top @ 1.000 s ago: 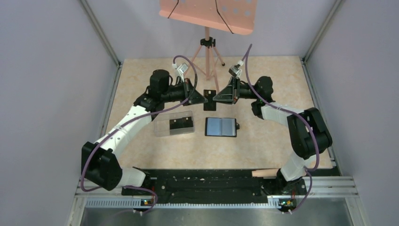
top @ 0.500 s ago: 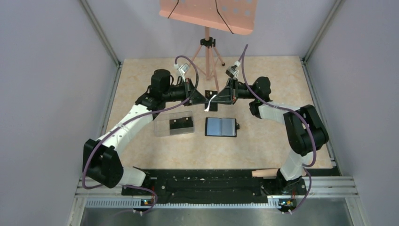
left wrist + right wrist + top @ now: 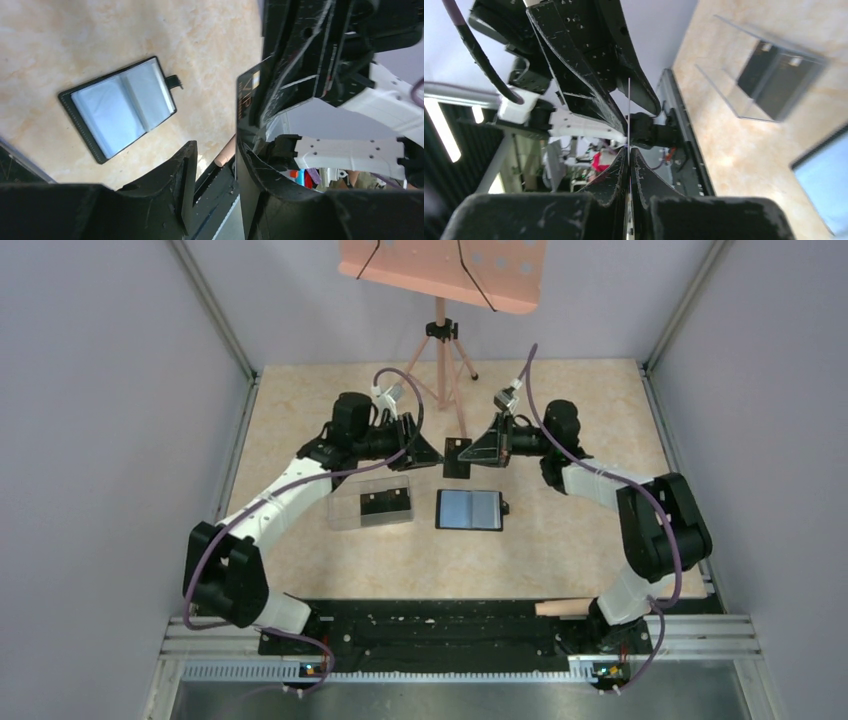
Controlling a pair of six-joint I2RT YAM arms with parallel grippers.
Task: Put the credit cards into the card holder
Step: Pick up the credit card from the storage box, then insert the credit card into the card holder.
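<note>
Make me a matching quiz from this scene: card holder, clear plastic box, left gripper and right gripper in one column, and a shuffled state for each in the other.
Things:
1. card holder
2. clear plastic box
3. left gripper
4. right gripper

States:
A. shut on a credit card, held up off the table
B. jaws apart
C. lying open and flat, pockets facing up
D. has other credit cards inside

Pairs: 1-C, 2-D, 3-B, 4-A
</note>
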